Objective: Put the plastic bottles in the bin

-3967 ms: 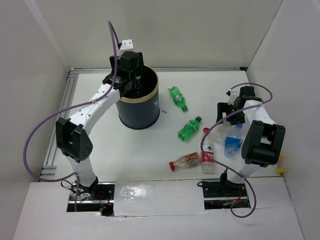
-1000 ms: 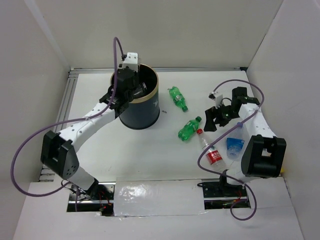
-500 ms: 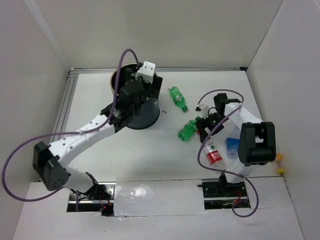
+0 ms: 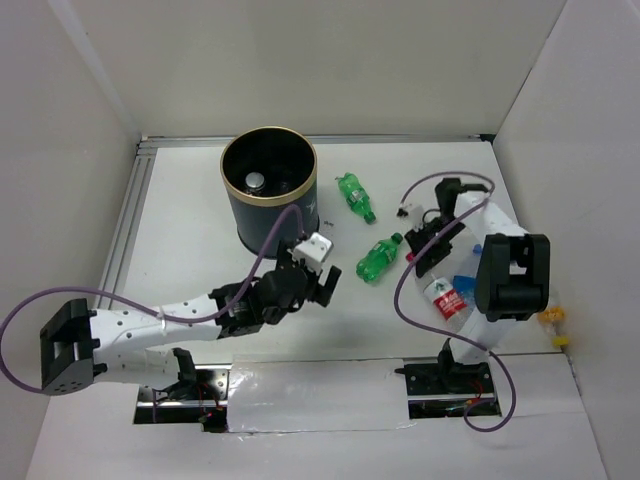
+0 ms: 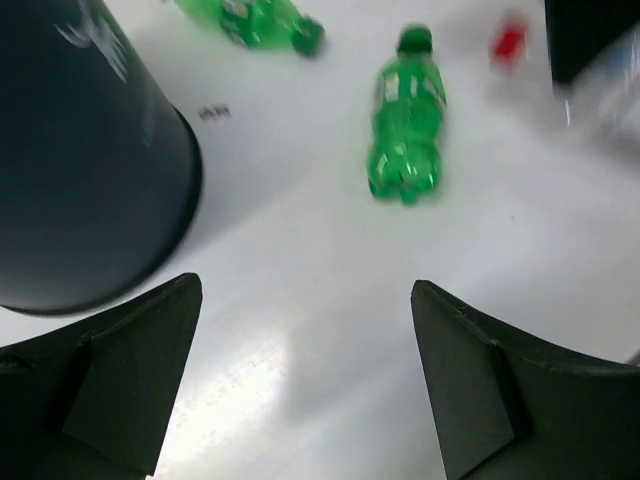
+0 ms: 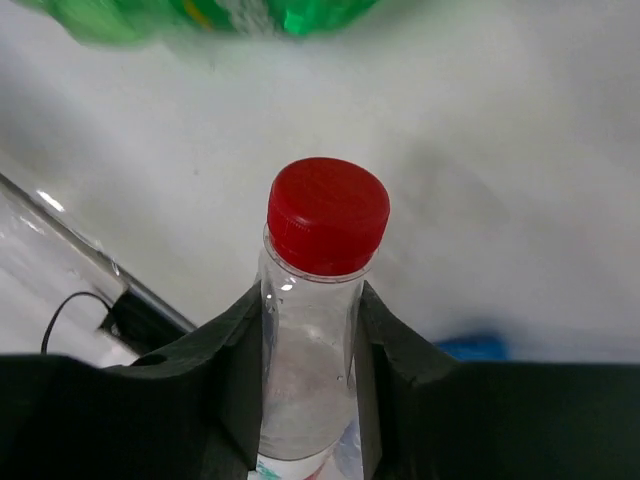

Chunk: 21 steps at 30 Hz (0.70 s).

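Note:
The bin [image 4: 243, 222], dark navy with a gold rim, stands at the back left, with a bottle's round base showing inside; it fills the left [image 5: 80, 170] of the left wrist view. Two green plastic bottles lie right of it, one far [image 4: 353, 194] [image 5: 255, 20], one nearer [image 4: 378, 258] [image 5: 407, 140]. My left gripper [image 4: 318, 285] [image 5: 305, 300] hovers open and empty over bare table in front of the bin. My right gripper [image 4: 421, 254] [image 6: 310, 310] is shut on the neck of a clear red-capped bottle [image 4: 447, 295] [image 6: 328, 215] with a red-white label.
A blue-labelled clear bottle [image 4: 463, 281] lies just right of the held one, against the right arm; its blue shows in the right wrist view [image 6: 470, 346]. A small dark screw [image 4: 327, 224] lies beside the bin. White walls enclose the table on three sides.
My left arm has drawn back from the bin's rim to the front middle of the table with its jaws now open. My right gripper has shut on the red-capped bottle's neck.

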{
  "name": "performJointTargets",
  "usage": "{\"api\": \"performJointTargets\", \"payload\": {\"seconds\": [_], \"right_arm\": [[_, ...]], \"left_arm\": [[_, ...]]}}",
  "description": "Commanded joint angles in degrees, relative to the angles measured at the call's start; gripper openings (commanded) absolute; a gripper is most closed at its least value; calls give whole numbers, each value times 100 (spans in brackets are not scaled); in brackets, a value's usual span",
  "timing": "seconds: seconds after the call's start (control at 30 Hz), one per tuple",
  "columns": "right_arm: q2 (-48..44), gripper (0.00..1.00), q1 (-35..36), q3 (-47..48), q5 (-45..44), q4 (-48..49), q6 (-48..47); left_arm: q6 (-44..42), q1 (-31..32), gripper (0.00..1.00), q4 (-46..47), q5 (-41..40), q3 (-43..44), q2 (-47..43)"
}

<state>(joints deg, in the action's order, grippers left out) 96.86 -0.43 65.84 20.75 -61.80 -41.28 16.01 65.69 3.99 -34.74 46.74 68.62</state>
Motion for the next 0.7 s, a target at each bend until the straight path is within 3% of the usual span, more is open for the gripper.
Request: {"api": "performJointTargets", "payload": {"seconds": [0.0,0.07,0.17,0.27,0.3,0.4,0.53,0.67], "right_arm": [[-633,5,-177,1734,744,-857,-565],[-529,4,-116,3205,1244,-1009,-688],[-299,2,94,4686,2051,-555,-540],[-483,0,428,4589,2538,1725,477],[-675,0,795,4404,2539,3316,793],[-608,0,1594,4199,2417,5147,1621],[804,0,2502,5840,2329,5320,2053],[1439,0,3258,6572,1907,5380,1772]], "left_arm": [[842,216,98,120,-25,-182,81],[974,216,98,120,46,-314,160],[1026,277,98,172,275,-586,300],[1088,339,98,277,407,-842,423],[1167,391,98,278,407,-842,502],[1299,444,98,225,407,-956,556],[1352,505,98,374,512,-1009,556],[1405,568,98,375,512,-1009,661]]}}
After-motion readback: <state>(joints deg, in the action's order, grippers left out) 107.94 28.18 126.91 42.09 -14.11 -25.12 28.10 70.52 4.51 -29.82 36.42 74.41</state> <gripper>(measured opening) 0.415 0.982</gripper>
